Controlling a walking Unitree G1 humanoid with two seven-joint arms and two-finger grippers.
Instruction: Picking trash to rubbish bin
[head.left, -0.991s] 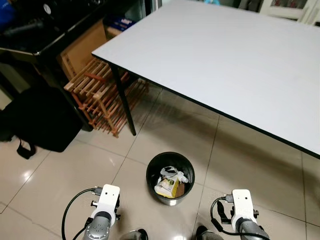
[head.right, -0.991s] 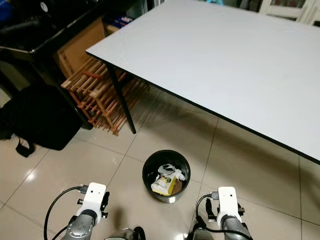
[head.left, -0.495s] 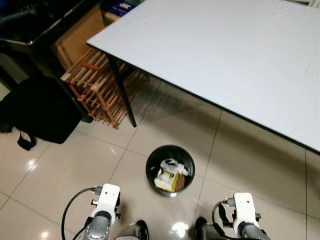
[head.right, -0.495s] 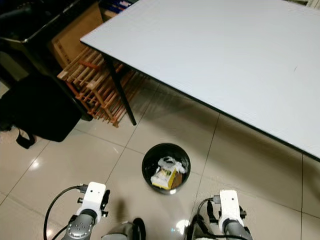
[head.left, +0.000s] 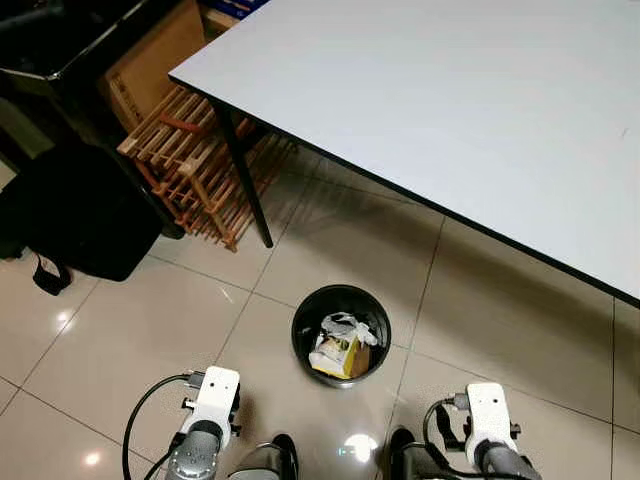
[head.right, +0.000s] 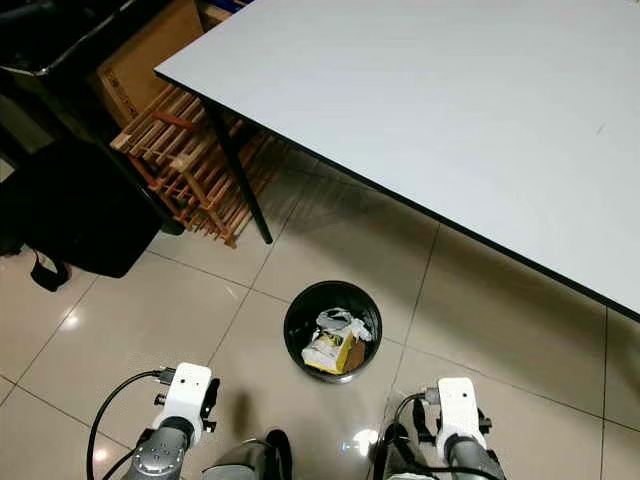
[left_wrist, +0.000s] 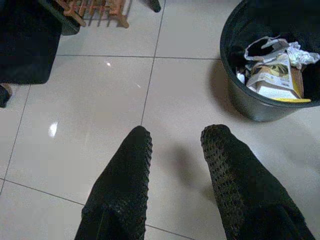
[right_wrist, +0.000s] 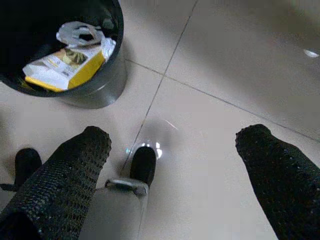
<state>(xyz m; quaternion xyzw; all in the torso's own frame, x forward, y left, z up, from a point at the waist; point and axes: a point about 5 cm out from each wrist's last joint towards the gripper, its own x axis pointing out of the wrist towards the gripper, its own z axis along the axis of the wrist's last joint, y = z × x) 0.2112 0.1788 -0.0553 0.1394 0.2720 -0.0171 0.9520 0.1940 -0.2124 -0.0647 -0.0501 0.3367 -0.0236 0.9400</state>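
Black rubbish bin (head.left: 340, 334) stands on the tiled floor (head.left: 150, 330) just off the white tabletop (head.left: 480, 110) edge — trash inside: a yellow-white carton (left_wrist: 274, 80) and crumpled white plastic (right_wrist: 80, 34). Left gripper (left_wrist: 176, 145) hangs low beside the bin, fingers narrowly apart, holding nothing. Right gripper (right_wrist: 175, 145) on the bin's other side — spread wide, empty. Wooden rack (head.left: 195, 160) and black bag (head.left: 80, 215) sit left of the table leg.

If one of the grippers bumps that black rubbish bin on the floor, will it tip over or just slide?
The rubbish bin would probably slide rather than tip: it looks squat and stands on glossy tiles. It seems light, holding only crumpled wrappers and a yellow carton. Its thin rim may flex if squeezed.
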